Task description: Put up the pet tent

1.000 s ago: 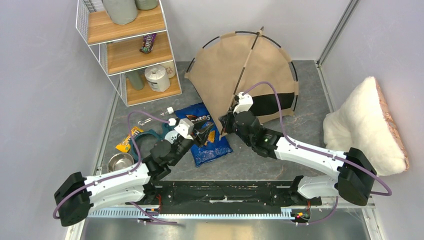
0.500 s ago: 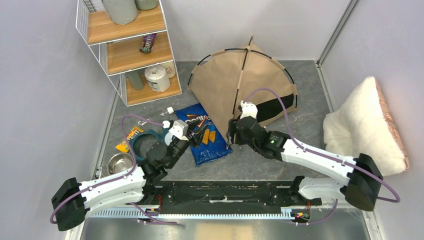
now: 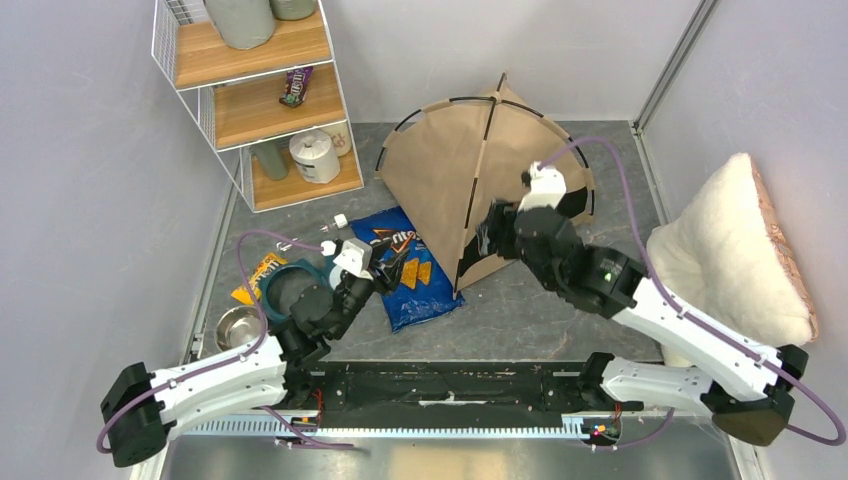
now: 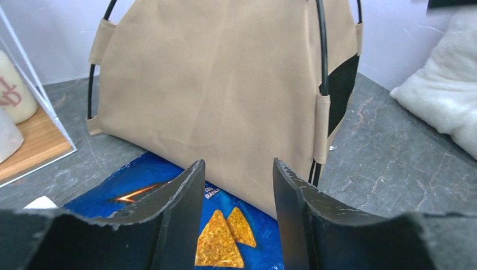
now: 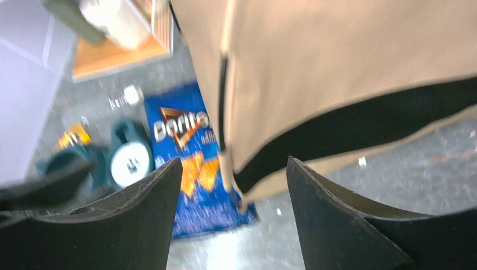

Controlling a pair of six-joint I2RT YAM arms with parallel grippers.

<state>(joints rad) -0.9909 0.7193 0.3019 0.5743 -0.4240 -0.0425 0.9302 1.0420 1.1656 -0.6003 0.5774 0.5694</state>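
Note:
The pet tent (image 3: 450, 170), tan fabric on thin black poles with a black lining at its lower right, stands at the back of the table. Its front corner rests against a blue Doritos bag (image 3: 410, 270). My right gripper (image 3: 492, 235) hovers open above the tent's front right side and holds nothing; in the right wrist view the tent (image 5: 337, 62) fills the top beyond the gripper (image 5: 233, 163). My left gripper (image 3: 385, 268) is open over the chip bag, short of the tent (image 4: 214, 95), with nothing between its fingers (image 4: 185, 197).
A wire shelf (image 3: 255, 100) with wooden boards stands at the back left. A steel bowl (image 3: 238, 325), a teal holder (image 3: 290, 280) and a yellow packet (image 3: 255, 280) lie at the left. A fluffy white cushion (image 3: 730, 250) leans against the right wall.
My right gripper opened, let go of the tent's front pole and rose up and to the right. The tent shifted slightly toward the front. My left gripper drew back slightly and widened.

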